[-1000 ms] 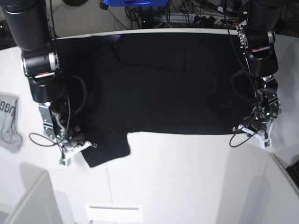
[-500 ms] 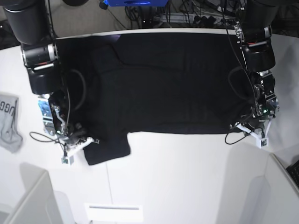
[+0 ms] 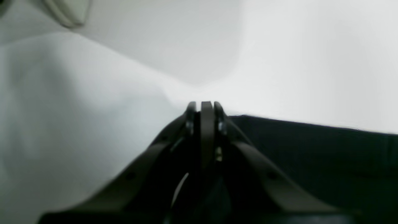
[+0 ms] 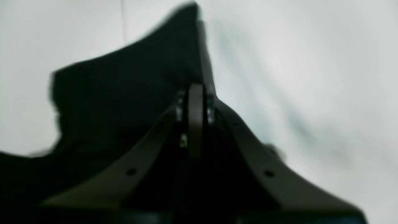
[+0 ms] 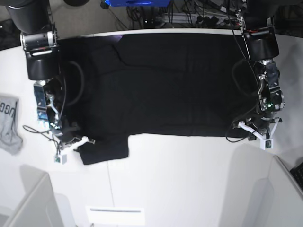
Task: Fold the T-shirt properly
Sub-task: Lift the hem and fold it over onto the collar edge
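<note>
The black T-shirt (image 5: 170,80) lies spread across the white table (image 5: 189,179), with one sleeve (image 5: 105,150) sticking out at the lower left. My right gripper (image 5: 84,141) is at that sleeve's outer edge. In the right wrist view its fingertips (image 4: 195,88) are shut on the hem of the sleeve (image 4: 124,93). My left gripper (image 5: 238,126) sits at the shirt's lower right corner. In the left wrist view it (image 3: 206,104) is shut at the corner of the black cloth (image 3: 311,155). No print shows.
A small grey cloth with lettering (image 5: 8,124) lies at the table's left edge. White upright panels stand at the lower left (image 5: 33,203) and lower right (image 5: 284,189). Cables and equipment crowd the floor behind the table (image 5: 156,12).
Both arms have risen a little. The lower hem has stayed nearly in place, the sleeve shifting left and slightly up.
</note>
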You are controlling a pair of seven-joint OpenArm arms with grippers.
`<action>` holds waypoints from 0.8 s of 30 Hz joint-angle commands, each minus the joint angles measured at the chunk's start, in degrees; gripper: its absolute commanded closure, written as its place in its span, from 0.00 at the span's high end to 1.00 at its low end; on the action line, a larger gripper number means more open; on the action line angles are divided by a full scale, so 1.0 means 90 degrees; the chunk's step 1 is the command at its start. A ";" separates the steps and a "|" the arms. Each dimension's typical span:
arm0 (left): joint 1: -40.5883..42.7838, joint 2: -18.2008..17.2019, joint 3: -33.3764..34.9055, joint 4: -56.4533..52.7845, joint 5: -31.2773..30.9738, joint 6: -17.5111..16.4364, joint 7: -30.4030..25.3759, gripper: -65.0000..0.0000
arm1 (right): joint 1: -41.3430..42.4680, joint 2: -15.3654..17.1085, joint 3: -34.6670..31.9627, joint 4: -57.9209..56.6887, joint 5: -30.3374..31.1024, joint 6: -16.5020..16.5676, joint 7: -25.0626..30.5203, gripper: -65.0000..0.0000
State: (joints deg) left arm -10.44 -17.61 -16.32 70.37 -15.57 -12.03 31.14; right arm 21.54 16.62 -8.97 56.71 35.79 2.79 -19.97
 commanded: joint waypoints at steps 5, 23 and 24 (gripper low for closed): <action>0.0207 -0.0080 -0.0048 0.0616 -0.0043 0.0023 -0.0124 0.00 | -0.0103 0.0102 0.0523 0.0600 0.0013 0.0037 -0.0219 0.00; 0.1585 0.0007 -0.0966 0.2745 -0.1635 0.0033 0.0824 0.00 | -0.1158 0.0063 0.1559 0.2398 0.0043 0.0037 -0.1215 0.00; 0.1633 -0.0002 -0.1034 0.2872 -0.1713 0.0033 0.0863 0.00 | -0.1236 0.0063 0.1617 0.2495 0.0043 0.0037 -0.1264 0.00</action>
State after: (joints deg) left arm 4.84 -16.73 -25.36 95.26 -30.52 -11.62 39.94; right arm 9.37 16.29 5.02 78.19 35.92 2.74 -32.56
